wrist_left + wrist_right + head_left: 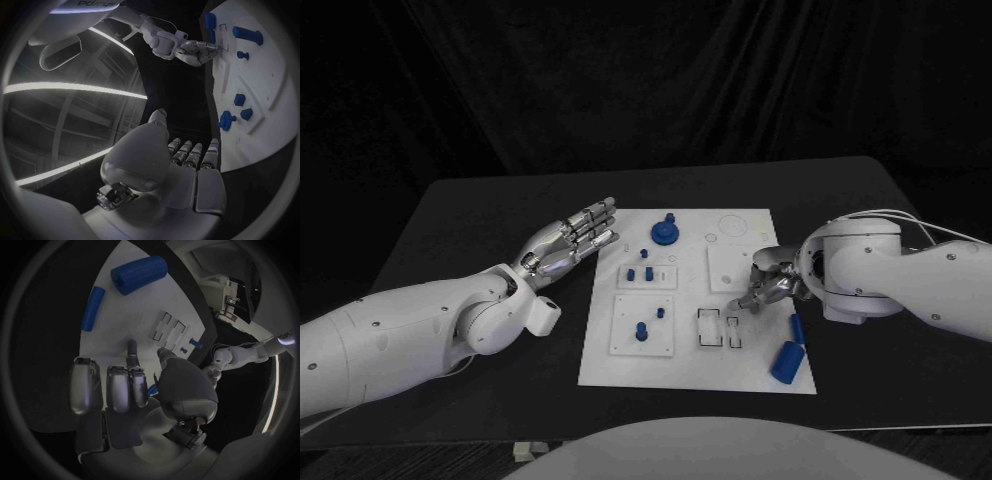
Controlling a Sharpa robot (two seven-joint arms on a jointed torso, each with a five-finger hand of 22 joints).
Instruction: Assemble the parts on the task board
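The white task board lies mid-worktop with blue parts scattered on it. The left hand hovers just left of it, fingers straight and empty. The right hand reaches over its right edge with its fingers well above the board; whether it holds anything I cannot tell.

White task board carries scattered blue parts.
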